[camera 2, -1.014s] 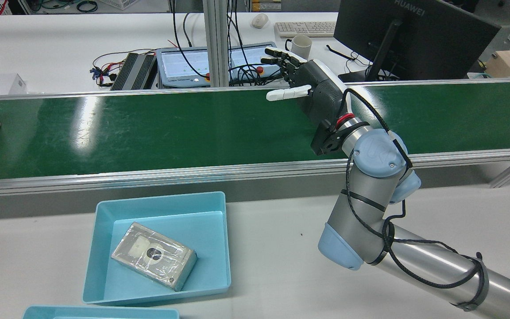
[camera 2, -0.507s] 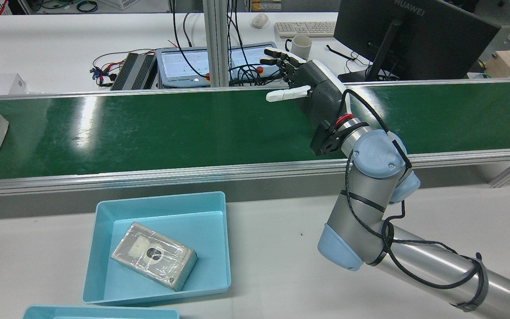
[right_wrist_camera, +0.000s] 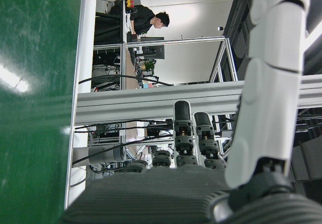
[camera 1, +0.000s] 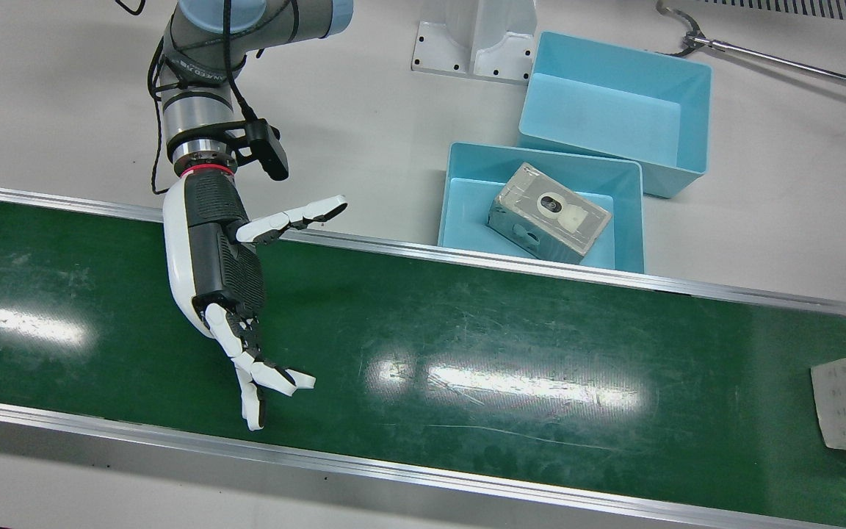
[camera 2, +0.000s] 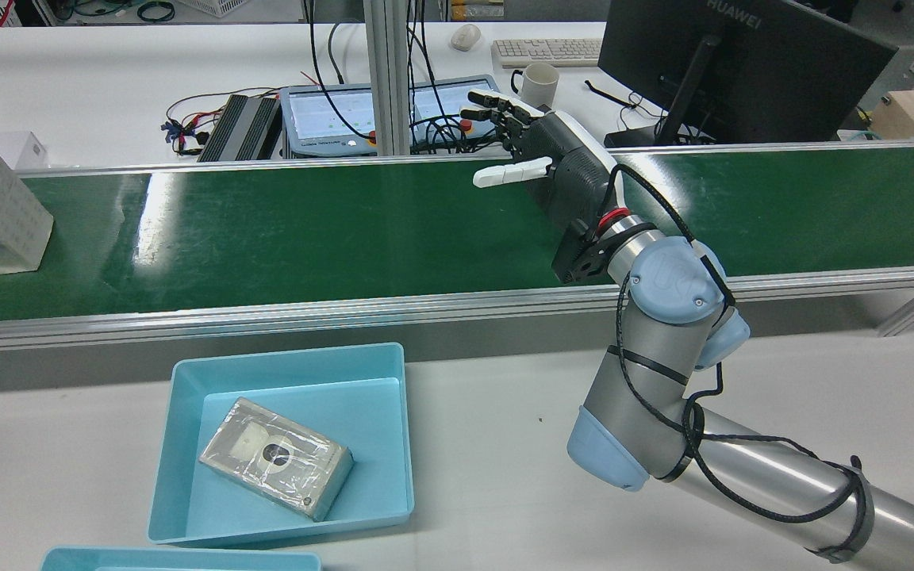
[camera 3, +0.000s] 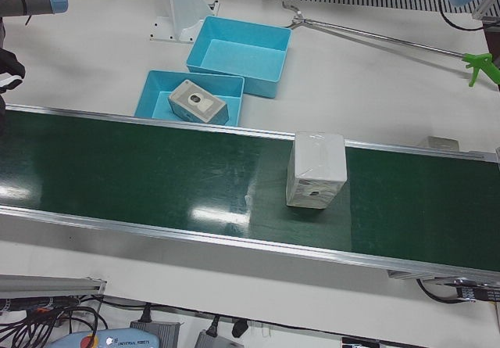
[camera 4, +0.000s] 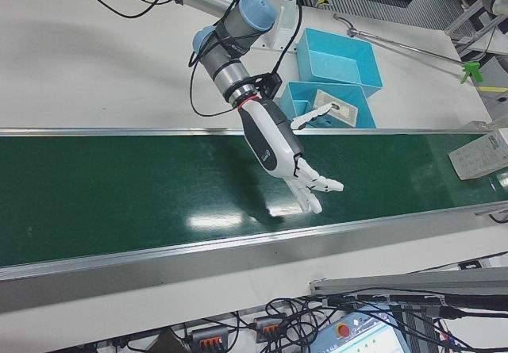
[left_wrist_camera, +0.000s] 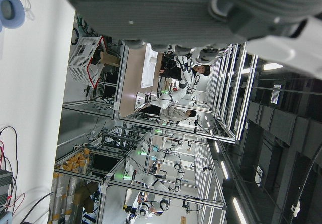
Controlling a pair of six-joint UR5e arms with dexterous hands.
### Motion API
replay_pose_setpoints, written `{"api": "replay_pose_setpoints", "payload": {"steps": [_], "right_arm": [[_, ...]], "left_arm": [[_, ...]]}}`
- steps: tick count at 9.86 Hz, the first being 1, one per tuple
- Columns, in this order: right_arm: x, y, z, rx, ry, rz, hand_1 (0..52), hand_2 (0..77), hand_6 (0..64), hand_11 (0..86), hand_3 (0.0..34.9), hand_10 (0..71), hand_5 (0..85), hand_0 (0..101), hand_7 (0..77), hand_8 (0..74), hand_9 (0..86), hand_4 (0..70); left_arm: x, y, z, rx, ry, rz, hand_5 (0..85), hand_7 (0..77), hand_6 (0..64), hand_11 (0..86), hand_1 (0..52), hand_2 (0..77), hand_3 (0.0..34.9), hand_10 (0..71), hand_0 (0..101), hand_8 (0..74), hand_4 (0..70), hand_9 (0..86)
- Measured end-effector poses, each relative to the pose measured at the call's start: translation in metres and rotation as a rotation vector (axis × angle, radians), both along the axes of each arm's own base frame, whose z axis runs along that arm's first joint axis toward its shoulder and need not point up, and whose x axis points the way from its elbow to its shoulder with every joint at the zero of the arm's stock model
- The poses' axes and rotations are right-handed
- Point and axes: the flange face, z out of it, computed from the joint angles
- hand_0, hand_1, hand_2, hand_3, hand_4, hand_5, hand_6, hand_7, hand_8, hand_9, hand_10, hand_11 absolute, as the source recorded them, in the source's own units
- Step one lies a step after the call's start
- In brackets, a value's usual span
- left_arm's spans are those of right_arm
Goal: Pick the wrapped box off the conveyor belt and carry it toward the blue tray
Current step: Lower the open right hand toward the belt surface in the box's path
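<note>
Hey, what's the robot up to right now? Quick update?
Right hand open, hovering over belt. Wrapped box on conveyor belt, far off, untouched. Blue tray already holds another box. Path clear.

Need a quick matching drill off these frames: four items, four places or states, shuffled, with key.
Items:
1. right hand
2. white wrapped box
3. silver wrapped box
4. far blue tray

Places or states:
A. lying in the near blue tray
B. holds nothing
C. open, held over the conveyor belt
D. standing on the belt, untouched

Pairs: 1-C, 2-D, 3-A, 4-B
</note>
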Motion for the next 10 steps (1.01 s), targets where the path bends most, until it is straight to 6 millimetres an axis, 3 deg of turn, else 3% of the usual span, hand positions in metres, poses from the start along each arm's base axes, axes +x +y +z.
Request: {"api": "replay_pose_setpoints", "payload": {"steps": [10], "right_arm": [[-0.016,0.010,-0.003,0.007,-0.007,-0.026,10.9,5.5,9.3,1.1,0.0,0.5,16.4,47,26.2,2.7,5.4,14.2]], "left_arm": [[0.000,0.000,0.000,0.000,0.000,0.000,1.1,0.5,0.5,0.5,0.0,1.1,0.0,0.0,0,0.5,0.0,0.5]]}}
